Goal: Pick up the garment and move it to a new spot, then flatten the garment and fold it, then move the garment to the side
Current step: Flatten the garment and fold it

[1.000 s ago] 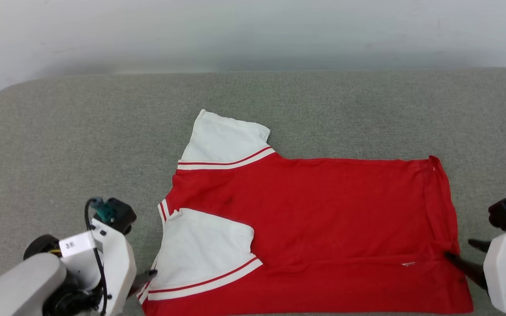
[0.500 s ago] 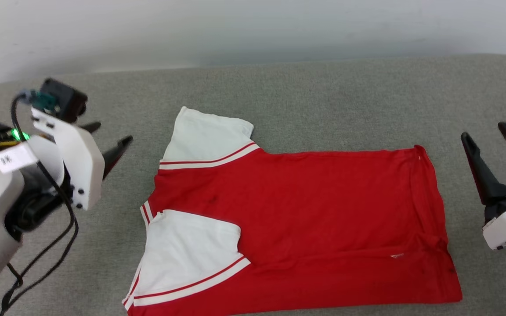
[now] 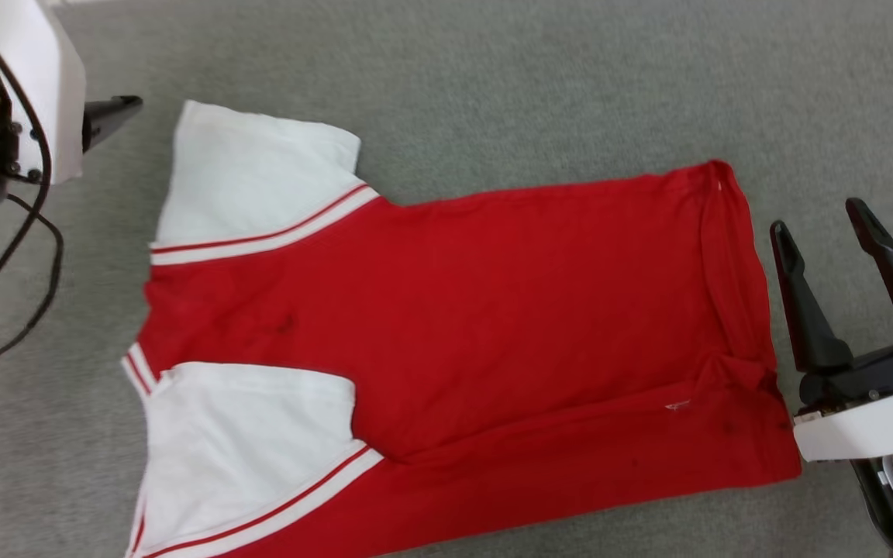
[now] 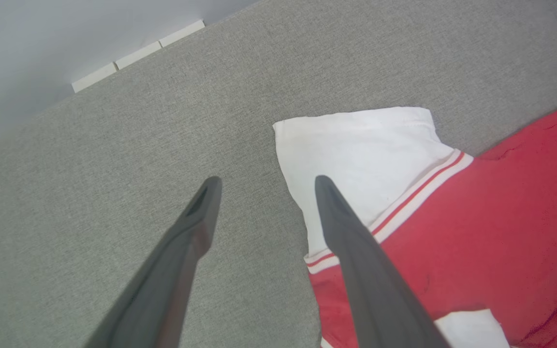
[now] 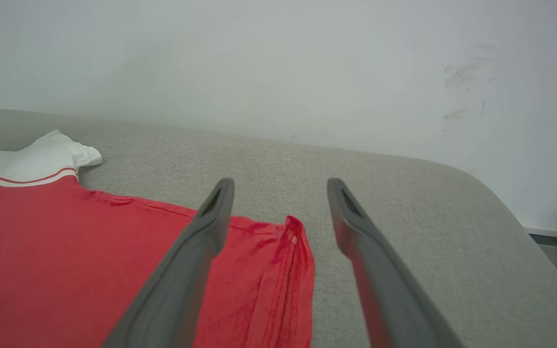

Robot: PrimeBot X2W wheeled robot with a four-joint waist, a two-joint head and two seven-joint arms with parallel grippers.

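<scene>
Plainly, the right gripper [image 3: 818, 218] at 4 o'clock in the head view stands wide open and empty. Its two long dark fingers are just beside the hem of the red shirt with white short sleeves and red-white striped trim [image 3: 454, 310], apart from it. The left gripper [image 4: 266, 181] is likewise spread wide with nothing in it. In the head view its white housing hides one finger, and a single fingertip [image 3: 117, 107] shows at 10 o'clock, near the far sleeve.

The shirt lies flat at the centre of the grey woven fabric surface [image 3: 532, 85], collar toward 9 o'clock and hem toward 3, the near sleeve folded over the body. Its 6 o'clock edge is cut off by the frame. A black cable [image 3: 28, 232] loops down at 9 o'clock.

Half a second ago the pale wall [image 5: 259, 72] topped the head view; the camera has since tipped down. A second ago both grippers sat low, fingertips at the shirt's near corners; they have since lifted away.
</scene>
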